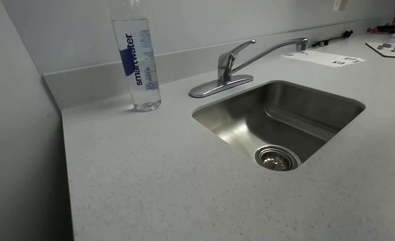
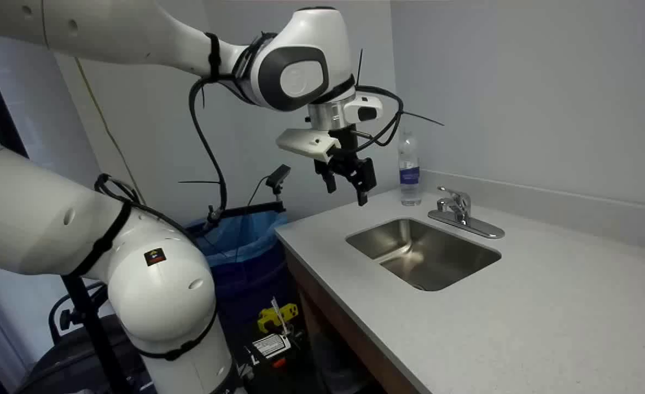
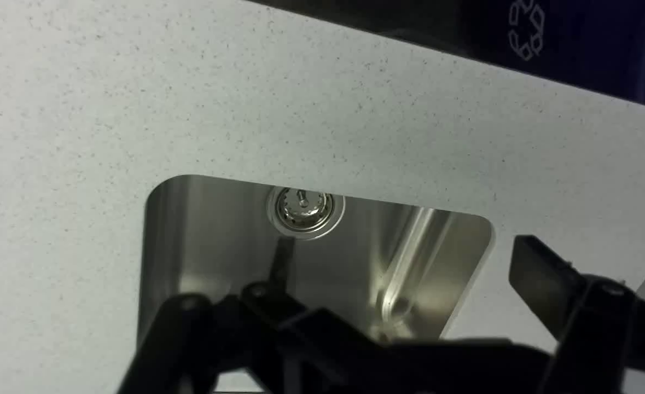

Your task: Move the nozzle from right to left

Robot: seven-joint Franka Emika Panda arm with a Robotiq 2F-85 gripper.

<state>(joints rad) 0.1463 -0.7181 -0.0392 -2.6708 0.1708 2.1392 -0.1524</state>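
Wrist view shows the gripper (image 3: pixel 404 246) in the air, with the sink (image 3: pixel 218 235) beyond it; it stands spread and pinches nothing that I can see. In an exterior view, the nozzle (image 1: pixel 267 51) points to the right, away from the bottle (image 1: pixel 138 63), which stands at the left. Therefore I judge that the task is only at its beginning: the turn to the left is not yet made. In an exterior view, the gripper (image 2: pixel 347 197) is well apart from the nozzle, so, in my judgement, all the work remains: to approach it, to make contact, and to push it round to the left.

As for its look, the nozzle is long, slim and of shiny chrome. It leaves the base (image 1: pixel 209 87) under the lever (image 1: pixel 242 47), climbs toward the right, and its tip turns downward. Whether this tip hangs above the sink or above the counter (image 1: pixel 133 167), I cannot tell with certainty.
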